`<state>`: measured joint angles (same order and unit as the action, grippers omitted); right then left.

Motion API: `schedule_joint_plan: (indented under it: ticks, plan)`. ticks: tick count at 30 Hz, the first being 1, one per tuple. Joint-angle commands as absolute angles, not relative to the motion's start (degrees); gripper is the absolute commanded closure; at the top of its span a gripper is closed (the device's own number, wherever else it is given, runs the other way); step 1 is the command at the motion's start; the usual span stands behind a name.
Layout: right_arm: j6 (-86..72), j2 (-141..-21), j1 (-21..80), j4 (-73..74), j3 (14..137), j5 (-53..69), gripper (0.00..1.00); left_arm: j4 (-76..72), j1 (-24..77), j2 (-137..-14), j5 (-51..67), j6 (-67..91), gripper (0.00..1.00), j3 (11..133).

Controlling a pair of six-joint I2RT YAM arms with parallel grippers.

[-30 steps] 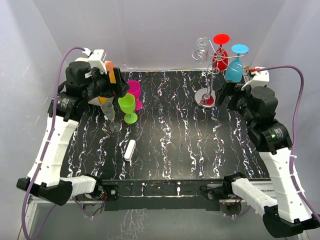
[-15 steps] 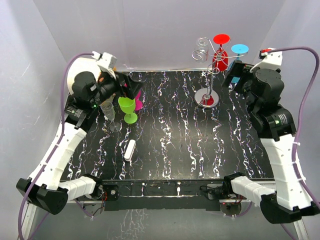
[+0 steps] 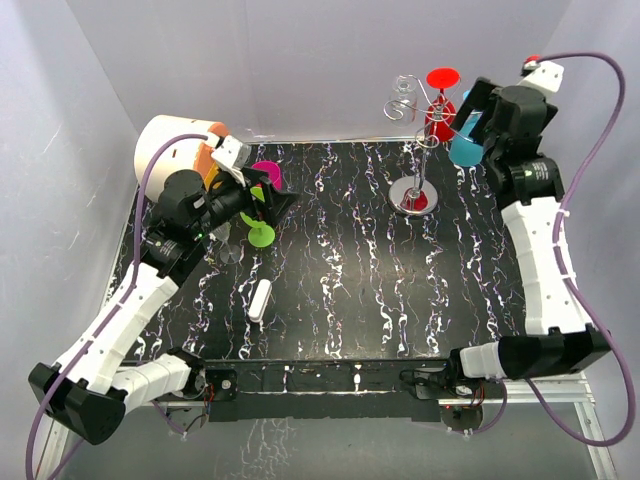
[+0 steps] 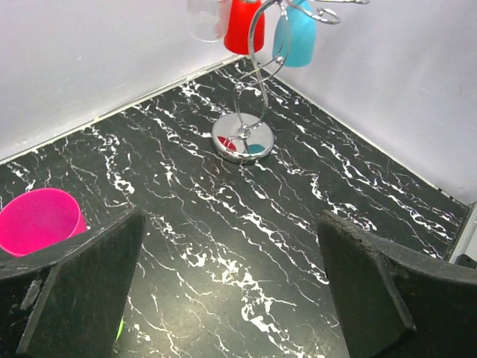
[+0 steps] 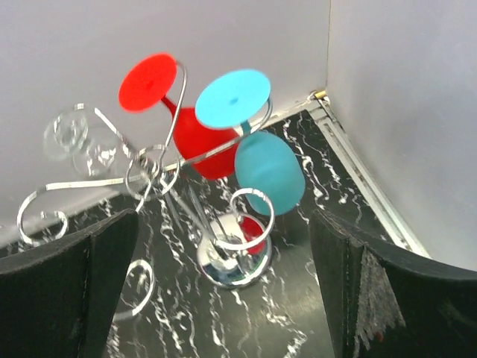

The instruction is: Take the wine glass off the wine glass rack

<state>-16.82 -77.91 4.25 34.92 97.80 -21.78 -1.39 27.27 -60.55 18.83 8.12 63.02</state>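
The silver wire wine glass rack [image 3: 413, 193] stands at the back right. A red wine glass [image 3: 440, 118], a blue wine glass [image 3: 464, 150] and a clear one [image 3: 403, 96] hang upside down from its scroll arms. My right gripper [image 3: 476, 112] is open and empty, raised beside the blue glass, which it partly hides. In the right wrist view the blue glass [image 5: 268, 171] and red glass [image 5: 200, 134] hang just ahead of the open gripper [image 5: 227, 298]. My left gripper [image 3: 270, 196] is open and empty at the left, facing the rack [image 4: 243, 138].
A cream drum [image 3: 172, 140] stands at the back left. A pink cup [image 3: 266, 176], also in the left wrist view [image 4: 37, 220], and a green glass [image 3: 260, 232] stand by the left gripper. A white cylinder [image 3: 261, 300] lies front left. White walls enclose the table.
My right arm has risen and swung back, bringing its gripper up beside the hanging blue glass. My left arm has dropped and turned its gripper toward the rack, uncovering the cream drum.
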Motion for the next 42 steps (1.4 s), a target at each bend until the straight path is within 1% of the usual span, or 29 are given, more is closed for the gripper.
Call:
schedule_joint_plan:
  ticks: [1,4,7,10,15,18,21,30,35,40,42]
  plan:
    - [-24.9,-80.7,-3.6,28.1,102.2,-12.2,0.06,-6.4,28.7,-59.0,18.3,7.8,0.01,61.6]
    - [-28.9,-82.7,-8.1,25.4,102.0,-6.6,0.14,-7.2,29.3,-59.2,18.8,8.3,0.01,61.1]
    - [-33.2,-83.7,-10.3,19.9,98.8,-4.1,0.14,-7.7,29.6,-59.4,19.3,9.3,0.01,61.0]
    - [-38.6,-85.1,-14.0,14.9,96.8,-0.6,0.22,-8.2,29.8,-59.7,19.8,9.7,0.01,60.6]
    - [-45.0,-89.7,-17.9,10.3,97.0,4.0,0.26,-8.1,29.9,-60.0,20.0,9.8,0.01,60.7]
    - [-45.3,-93.0,-18.4,10.2,99.2,5.0,0.27,-8.0,29.9,-59.7,19.8,9.6,0.01,60.7]
    - [-45.6,-95.4,-18.4,9.5,99.9,6.5,0.30,-7.9,29.9,-59.6,19.7,9.5,0.01,60.8]
    - [-45.3,-102.3,-18.4,9.5,104.7,9.3,0.31,-7.8,30.0,-59.6,19.3,9.3,0.01,60.7]
    - [-46.2,-103.0,-18.4,8.9,104.9,9.7,0.31,-7.8,30.0,-59.7,19.3,9.2,0.01,60.7]
    - [-47.7,-104.6,-18.4,7.9,106.0,12.8,0.40,-8.0,30.0,-59.8,19.6,9.4,0.01,60.7]
    - [-48.3,-105.4,-18.4,7.4,106.7,14.2,0.46,-7.9,30.0,-59.8,19.7,9.4,0.01,60.7]
